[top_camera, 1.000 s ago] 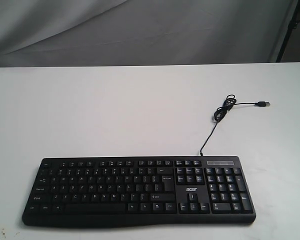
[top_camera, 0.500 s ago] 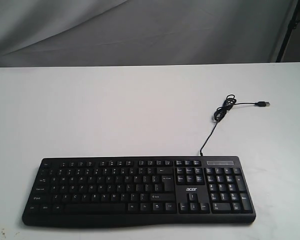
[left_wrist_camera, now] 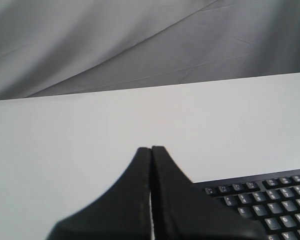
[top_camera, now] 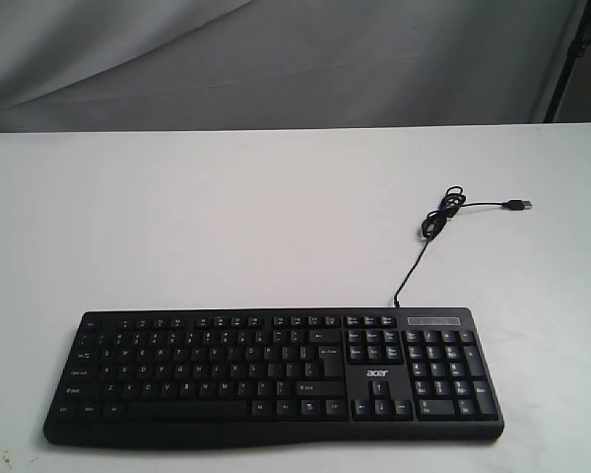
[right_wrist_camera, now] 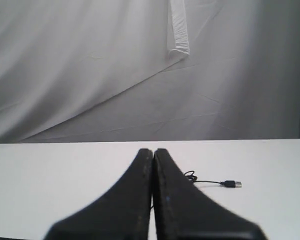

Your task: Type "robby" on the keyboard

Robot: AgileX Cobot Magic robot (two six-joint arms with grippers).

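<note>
The black keyboard (top_camera: 276, 374) with white legends and an acer logo lies along the front of the white table (top_camera: 227, 217), number pad to the right. Its thin black cable (top_camera: 428, 232) runs back to a loose USB plug (top_camera: 518, 205). Neither arm shows in the exterior view. In the left wrist view my left gripper (left_wrist_camera: 151, 148) is shut with nothing in it, and one end of the keyboard (left_wrist_camera: 270, 192) shows beside the fingers. In the right wrist view my right gripper (right_wrist_camera: 153, 150) is also shut and empty, with the cable's coil and plug (right_wrist_camera: 232, 184) beyond it.
A grey cloth backdrop (top_camera: 276, 59) hangs behind the table's far edge. A dark stand leg (top_camera: 569, 59) shows at the back right corner. Bare white tabletop stretches behind the keyboard.
</note>
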